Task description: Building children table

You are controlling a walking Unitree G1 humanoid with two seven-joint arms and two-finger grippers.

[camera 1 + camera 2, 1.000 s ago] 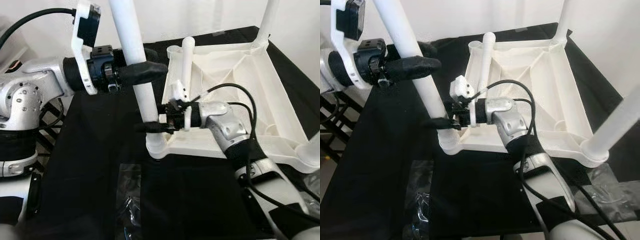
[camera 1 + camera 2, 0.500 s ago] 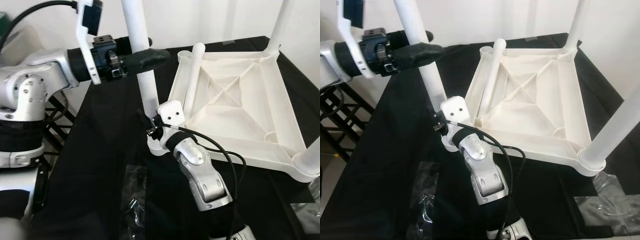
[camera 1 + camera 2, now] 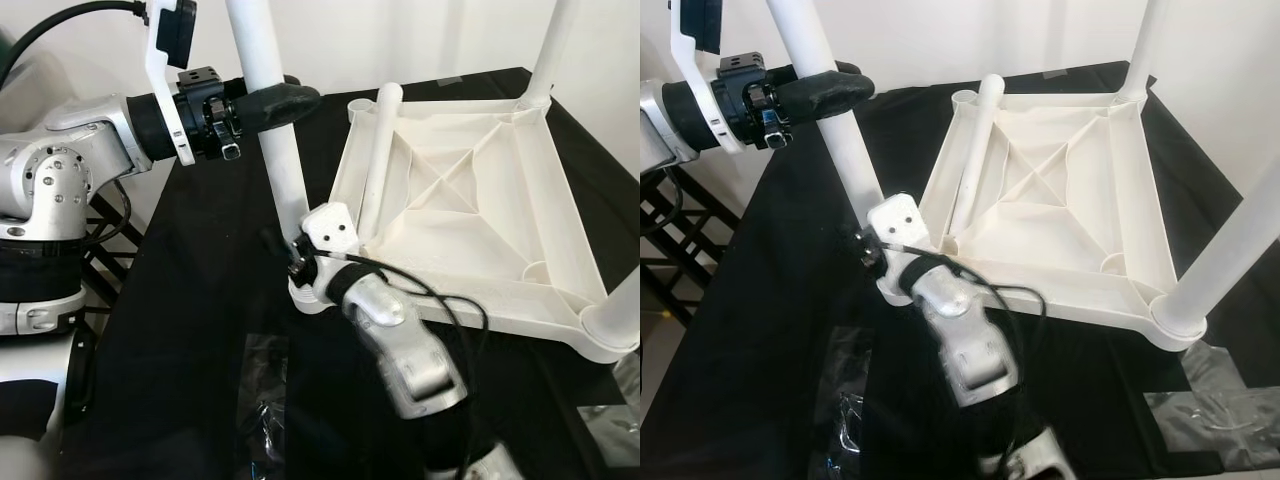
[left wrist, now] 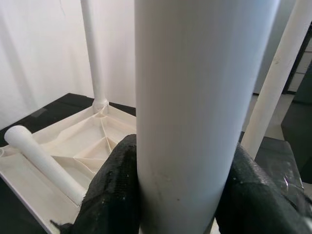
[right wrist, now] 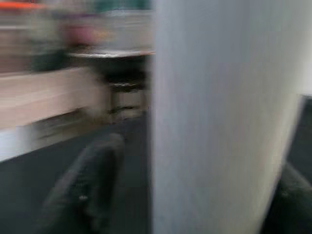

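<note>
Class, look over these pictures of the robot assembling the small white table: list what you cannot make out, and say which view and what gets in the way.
- Seating of the held leg in its corner socket: eye views, right claw and wrist cover it.
- Right claw's grip on the leg: right wrist view, motion blur.
- Tops of the upright legs: eye views, cut by the top edge.
- Loose leg lying in the tabletop: its lower end sits behind the left claw in the left wrist view.
- Left claw: far finger behind the leg.
</note>
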